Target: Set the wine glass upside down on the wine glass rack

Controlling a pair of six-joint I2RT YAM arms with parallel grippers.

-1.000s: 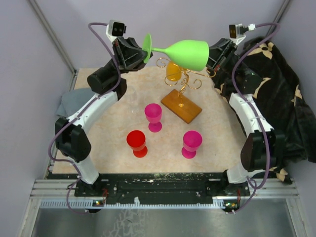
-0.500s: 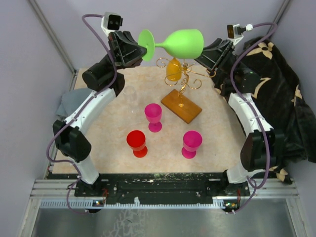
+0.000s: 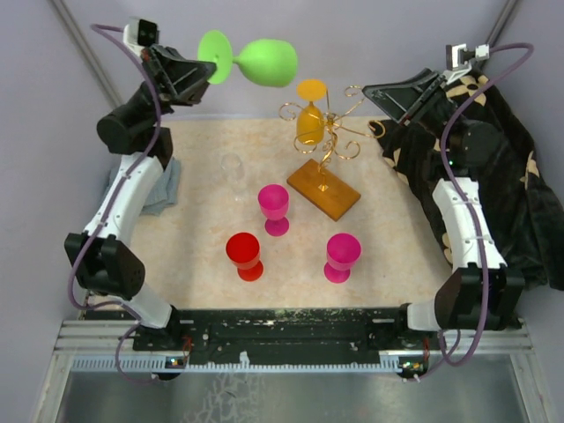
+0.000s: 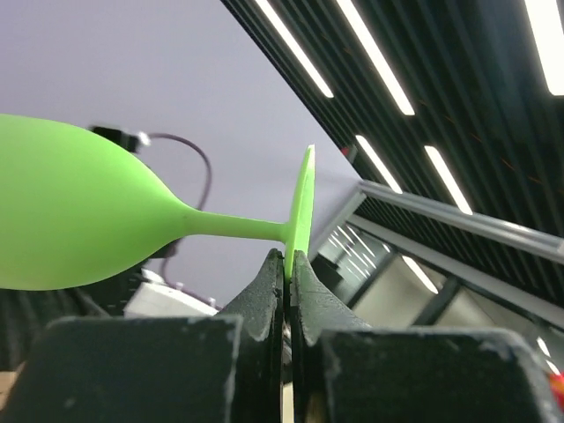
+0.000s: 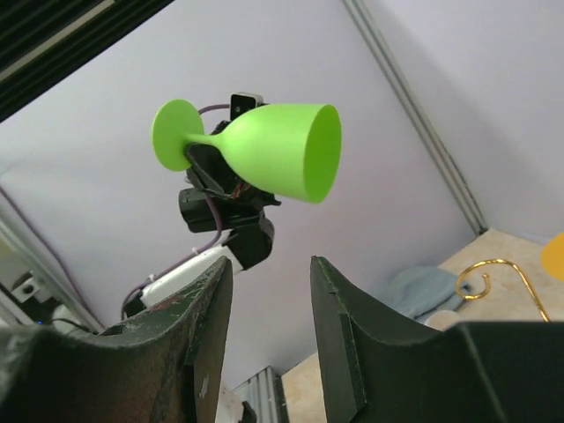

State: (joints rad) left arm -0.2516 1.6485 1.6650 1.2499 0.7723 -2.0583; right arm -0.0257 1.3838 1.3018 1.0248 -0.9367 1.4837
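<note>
My left gripper (image 3: 201, 73) is shut on the edge of the foot of a green wine glass (image 3: 267, 62) and holds it high at the back left, lying sideways with its mouth toward the right. In the left wrist view the fingertips (image 4: 288, 256) pinch the foot and the green wine glass (image 4: 70, 220) extends left. The gold wire wine glass rack (image 3: 328, 134) stands on its amber base (image 3: 328, 192) at the back centre, with an orange glass (image 3: 309, 123) hanging upside down on it. My right gripper (image 3: 381, 92) is open and empty, right of the rack. It faces the green glass (image 5: 282, 150).
A clear glass (image 3: 233, 174), two pink glasses (image 3: 274, 207) (image 3: 342, 256) and a red glass (image 3: 244, 256) stand on the beige table. A grey cloth (image 3: 150, 187) lies at the left edge. A dark floral cloth (image 3: 511, 176) covers the right side.
My left gripper has carried the green glass up and to the left, away from the rack and from my right gripper. My right arm has drawn back to the right.
</note>
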